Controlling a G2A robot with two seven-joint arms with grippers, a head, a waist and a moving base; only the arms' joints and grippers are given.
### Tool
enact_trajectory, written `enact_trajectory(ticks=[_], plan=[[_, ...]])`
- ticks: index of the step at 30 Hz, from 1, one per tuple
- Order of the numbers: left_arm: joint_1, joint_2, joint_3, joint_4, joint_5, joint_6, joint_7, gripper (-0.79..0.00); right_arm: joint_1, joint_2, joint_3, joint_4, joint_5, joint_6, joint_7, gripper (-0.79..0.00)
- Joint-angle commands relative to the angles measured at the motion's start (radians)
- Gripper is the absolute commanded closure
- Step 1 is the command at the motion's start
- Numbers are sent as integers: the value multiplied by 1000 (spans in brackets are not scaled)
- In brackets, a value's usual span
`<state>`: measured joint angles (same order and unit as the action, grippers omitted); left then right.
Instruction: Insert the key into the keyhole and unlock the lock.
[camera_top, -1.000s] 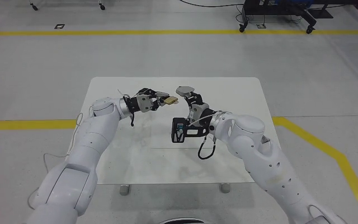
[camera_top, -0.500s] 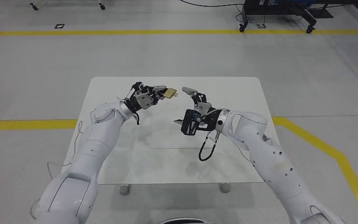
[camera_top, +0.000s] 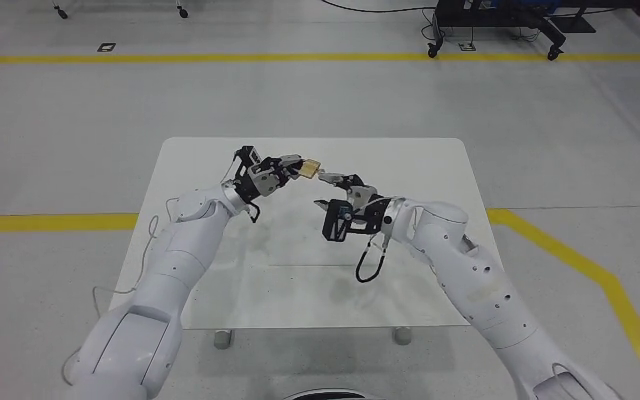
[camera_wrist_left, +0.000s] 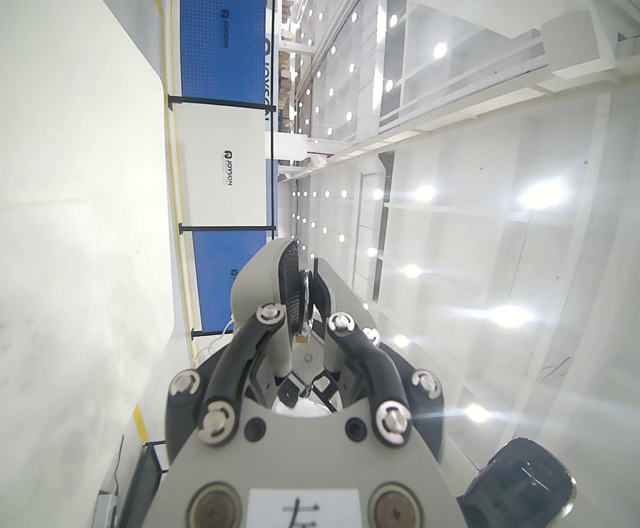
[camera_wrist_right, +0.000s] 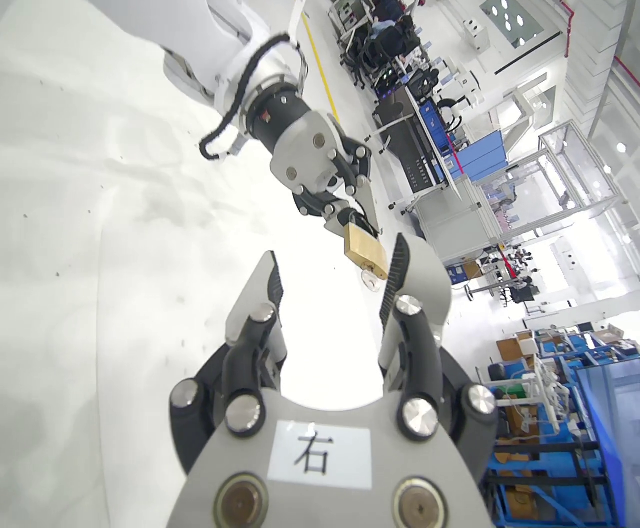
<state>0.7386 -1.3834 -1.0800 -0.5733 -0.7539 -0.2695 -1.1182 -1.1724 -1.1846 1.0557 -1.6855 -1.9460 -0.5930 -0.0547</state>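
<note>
A brass padlock (camera_top: 311, 167) hangs in the air over the table's far middle, my left gripper (camera_top: 288, 167) shut on its shackle. In the right wrist view the lock (camera_wrist_right: 365, 249) hangs from that gripper (camera_wrist_right: 357, 215), and a small silvery key head (camera_wrist_right: 369, 281) sticks out of its lower end. My right gripper (camera_top: 328, 192) is open just beside the lock; in its own view its fingertips (camera_wrist_right: 335, 275) flank the space right below the lock, one finger (camera_wrist_right: 400, 270) almost touching the key. The left wrist view shows its gripper (camera_wrist_left: 305, 287) clamped on the shackle (camera_wrist_left: 304, 295).
The white table (camera_top: 420, 160) carries nothing else; both arms hover above its far half. Yellow floor lines run behind it and to either side. Workbenches and shelves stand far off in the room.
The left gripper has carried the lock a little farther towards the table's middle. The right gripper has turned and closed in on the lock's end, staying open.
</note>
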Motion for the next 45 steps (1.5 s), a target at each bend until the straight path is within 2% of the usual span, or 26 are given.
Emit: enact_trajectory(ticks=[1,8,14,19,28,34,45], plan=[[-2,-2,2,5,6,-3,-3,0,10,-1,-12,5,-19,-2,8,-271],[-4,-5,4,22,26,-15,-5,0,16,1,-28,7,-107,46,25,-249],[-7,-6,3,30,36,-11,-18,0,34,1,-41,11,-150,31,45,-203],[-12,-6,0,37,43,-8,-18,0,59,-3,-61,17,-171,0,84,-120],[-10,-9,-2,31,55,-9,-23,0,84,-8,-80,22,-176,-29,112,-129],[-6,-9,-5,24,61,-15,-25,0,101,-13,-93,30,-166,-42,126,0],[6,-8,-17,17,63,-26,-28,0,106,-16,-81,53,-100,-49,79,0]])
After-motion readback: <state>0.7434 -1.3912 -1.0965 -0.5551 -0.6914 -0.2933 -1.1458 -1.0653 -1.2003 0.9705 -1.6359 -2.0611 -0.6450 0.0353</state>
